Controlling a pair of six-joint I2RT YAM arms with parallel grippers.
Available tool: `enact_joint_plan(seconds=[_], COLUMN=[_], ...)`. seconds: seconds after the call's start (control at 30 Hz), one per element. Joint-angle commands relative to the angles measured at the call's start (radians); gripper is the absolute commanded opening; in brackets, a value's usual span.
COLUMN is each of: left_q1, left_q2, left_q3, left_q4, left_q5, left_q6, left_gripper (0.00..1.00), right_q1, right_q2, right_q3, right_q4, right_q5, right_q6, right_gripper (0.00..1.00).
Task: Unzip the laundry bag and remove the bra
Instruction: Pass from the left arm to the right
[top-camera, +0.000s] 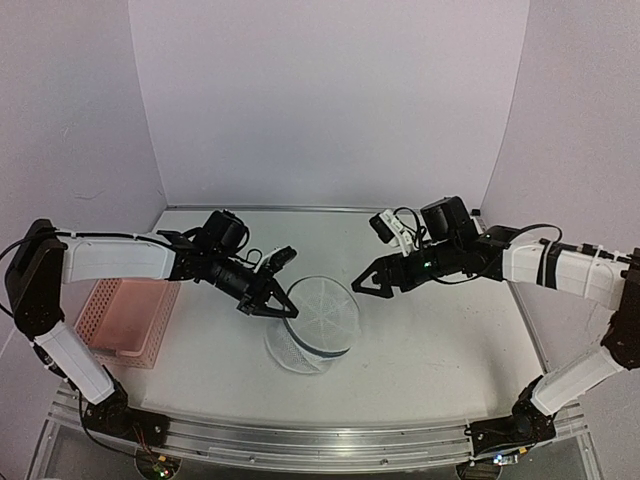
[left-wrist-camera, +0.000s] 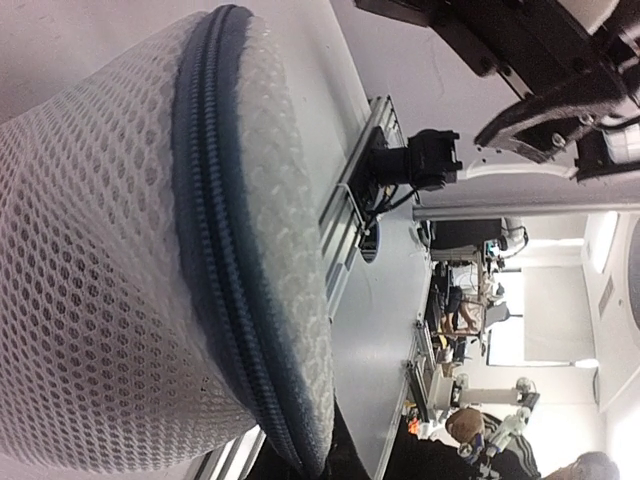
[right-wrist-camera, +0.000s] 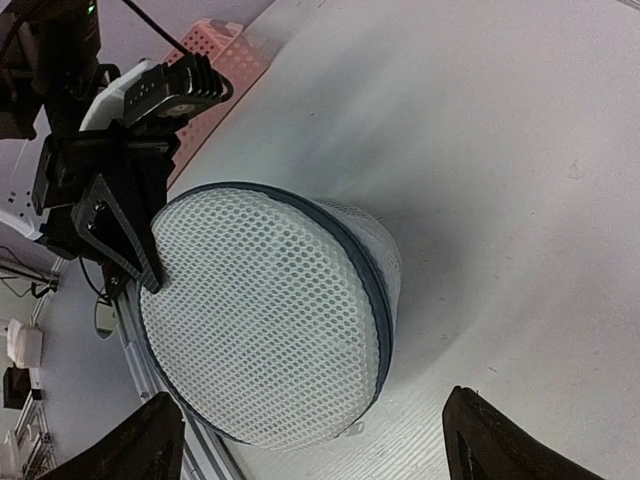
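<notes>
One laundry bag (top-camera: 318, 318) lies tipped near the middle of the table (top-camera: 450, 350), with its round lid facing up and toward the right. Its dark zip (left-wrist-camera: 215, 250) looks closed along every stretch in view, and I cannot find the pull. No bra shows through the mesh, so it is presumably inside. The left gripper (top-camera: 290, 283) has its jaws closed on the bag's left rim, one finger touching the lid edge. The right gripper (top-camera: 358, 286) hovers just off the far right rim, spread wide and holding nothing. A pink basket (top-camera: 125, 318) sits well off to the left. The bag looks light and soft, so tugging the zip without a firm counter-hold would likely drag or roll it. A fingertip could also snag mesh instead of the pull.
</notes>
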Motion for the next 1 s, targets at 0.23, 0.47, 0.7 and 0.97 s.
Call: enact_joint_plan(seconds=[0.23,0.47,0.7,0.97], left_q1=[-0.064,-0.076,-0.077,-0.077], left_q2=[-0.105,-0.109,-0.113,-0.109], left_q3=[0.05,0.071,0.081,0.112], left_q4=[-0.117,-0.157,-0.176,-0.221], left_q5=[0.182,0.175,0.18,0.138], left_q6=[0.217,0.254,0.279,0.309], left_gripper=[0.0,0.0,0.0,0.0], right_q1=[-0.002,0.017,0.062,0.083], right_q2=[0.192,0.213,0.181,0.126], right_q3=[0.132,0.126,0.063,0.03], right_q4=[-0.009,-0.007,-0.005,0.006], right_q5=[-0.398,-0.591,-0.597,-0.558], right_q6=[-0.102,-0.171,-0.198,-0.194], right_gripper=[0.88,0.71,0.54,0.0])
